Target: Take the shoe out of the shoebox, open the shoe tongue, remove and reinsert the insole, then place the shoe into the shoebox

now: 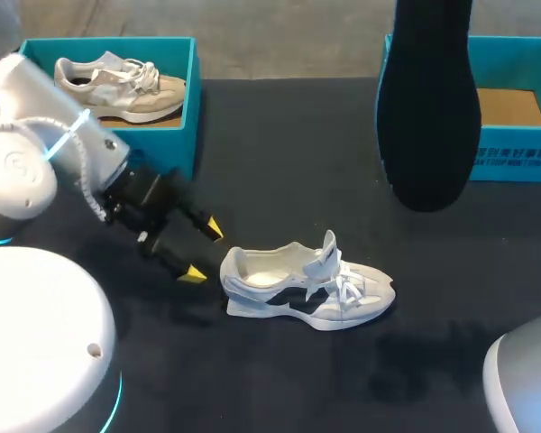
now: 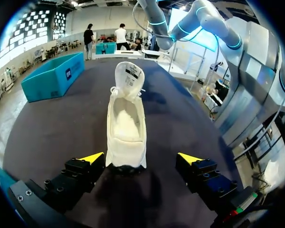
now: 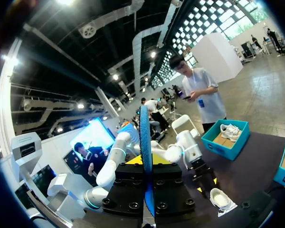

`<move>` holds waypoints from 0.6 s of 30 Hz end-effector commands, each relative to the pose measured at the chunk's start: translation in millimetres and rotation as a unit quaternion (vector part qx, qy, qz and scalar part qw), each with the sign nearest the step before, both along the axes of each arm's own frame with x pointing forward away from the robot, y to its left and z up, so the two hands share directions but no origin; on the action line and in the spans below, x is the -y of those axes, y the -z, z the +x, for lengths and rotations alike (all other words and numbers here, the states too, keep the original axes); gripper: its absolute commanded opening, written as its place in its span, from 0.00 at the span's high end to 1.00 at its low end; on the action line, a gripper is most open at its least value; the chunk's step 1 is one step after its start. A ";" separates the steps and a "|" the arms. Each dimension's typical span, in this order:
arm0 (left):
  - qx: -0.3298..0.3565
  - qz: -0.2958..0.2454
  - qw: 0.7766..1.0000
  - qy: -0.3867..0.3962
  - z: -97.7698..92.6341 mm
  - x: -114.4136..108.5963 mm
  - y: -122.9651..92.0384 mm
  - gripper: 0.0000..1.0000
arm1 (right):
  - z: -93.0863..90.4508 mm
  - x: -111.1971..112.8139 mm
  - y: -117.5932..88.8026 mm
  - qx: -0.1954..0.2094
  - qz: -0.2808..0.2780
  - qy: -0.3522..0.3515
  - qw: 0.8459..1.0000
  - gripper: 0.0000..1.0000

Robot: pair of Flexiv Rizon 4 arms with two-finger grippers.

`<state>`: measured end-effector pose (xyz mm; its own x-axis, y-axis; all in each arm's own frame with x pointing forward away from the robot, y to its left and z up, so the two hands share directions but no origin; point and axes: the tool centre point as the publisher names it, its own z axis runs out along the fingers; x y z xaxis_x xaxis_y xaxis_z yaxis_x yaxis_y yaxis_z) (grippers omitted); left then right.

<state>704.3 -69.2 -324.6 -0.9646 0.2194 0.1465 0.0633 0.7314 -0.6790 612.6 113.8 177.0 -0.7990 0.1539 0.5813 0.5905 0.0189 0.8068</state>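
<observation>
A white and black shoe (image 1: pixel 307 289) lies on the dark table, toe to the right, tongue (image 1: pixel 329 248) pulled up and its inside bare. My left gripper (image 1: pixel 204 250) stands open just behind the heel. In the left wrist view the shoe (image 2: pixel 127 123) points away from the left gripper (image 2: pixel 141 159), heel level with the yellow tips and touching neither. The dark insole (image 1: pixel 430 108) hangs high over the table's right side. In the right wrist view my right gripper (image 3: pixel 146 164) is shut on the insole (image 3: pixel 145 142), seen edge-on and upright.
A teal shoebox (image 1: pixel 195 108) at the back left holds a second, beige shoe (image 1: pixel 122 86). Another teal shoebox (image 1: pixel 514 167) stands open at the back right, partly behind the insole. My right arm's base (image 1: pixel 523 383) fills the near right corner.
</observation>
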 end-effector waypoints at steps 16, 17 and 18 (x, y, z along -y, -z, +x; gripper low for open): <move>0.039 0.119 0.992 0.002 6.0 9.3 -18.6 0.00 | 2.6 -2.6 -1.7 -0.001 -0.002 -0.001 1.000 1.00; 0.039 0.119 0.992 0.002 6.0 9.3 -18.6 0.00 | 2.6 -2.6 -1.7 -0.001 -0.002 -0.001 1.000 1.00; 0.039 0.119 0.992 0.002 6.0 9.3 -18.6 0.00 | 2.6 -2.6 -1.7 -0.001 -0.002 -0.001 1.000 1.00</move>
